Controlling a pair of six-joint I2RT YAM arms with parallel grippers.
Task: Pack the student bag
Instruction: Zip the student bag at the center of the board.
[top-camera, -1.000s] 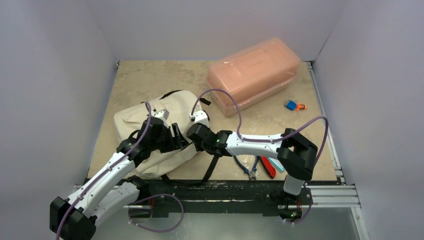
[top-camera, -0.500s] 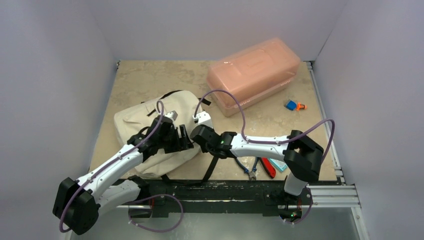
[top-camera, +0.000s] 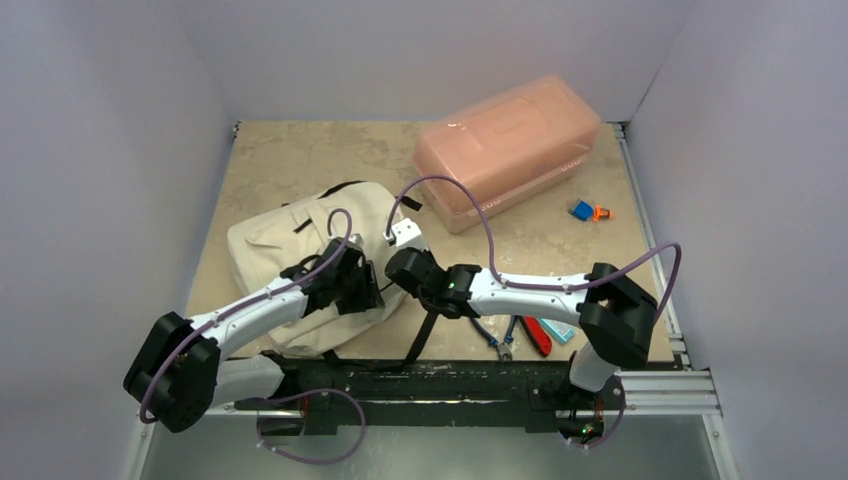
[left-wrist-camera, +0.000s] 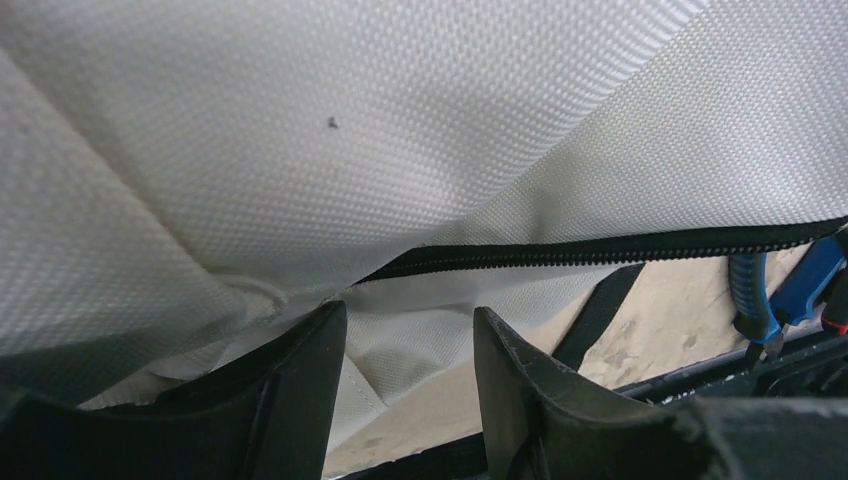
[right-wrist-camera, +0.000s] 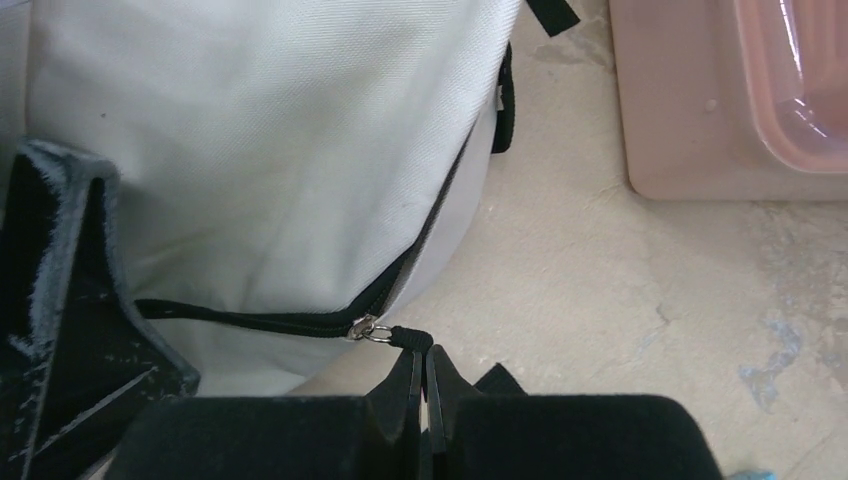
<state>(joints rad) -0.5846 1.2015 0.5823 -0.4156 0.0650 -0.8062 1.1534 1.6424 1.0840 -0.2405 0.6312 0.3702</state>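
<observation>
- Student bag (top-camera: 268, 243): cream fabric with black straps, lying on its side at the left centre of the table (top-camera: 300, 160) in the top view. Both arms meet at its right-hand edge.
- Right gripper (right-wrist-camera: 427, 368): fingers pressed fully together at the bottom centre of its wrist view, pinching the end of the black zip pull (right-wrist-camera: 404, 338). The pull's metal ring joins the slider at the end of the black zip line (right-wrist-camera: 260, 320).
- Left gripper (left-wrist-camera: 408, 395): fingers stand partly apart at the bottom of its wrist view and grip nothing visible. Bag cloth and a stretch of zip lie just beyond the tips; contact between pads and cloth cannot be confirmed.
- Pink box (top-camera: 505, 150): translucent, lid on, upper right of the top view, apart from the bag.
- Blue-handled pliers (top-camera: 495, 335) and a red-handled tool (top-camera: 537, 335): lower centre-right, near the table's front edge.
- Small blue-and-orange item (top-camera: 588, 211): right of the box.
</observation>
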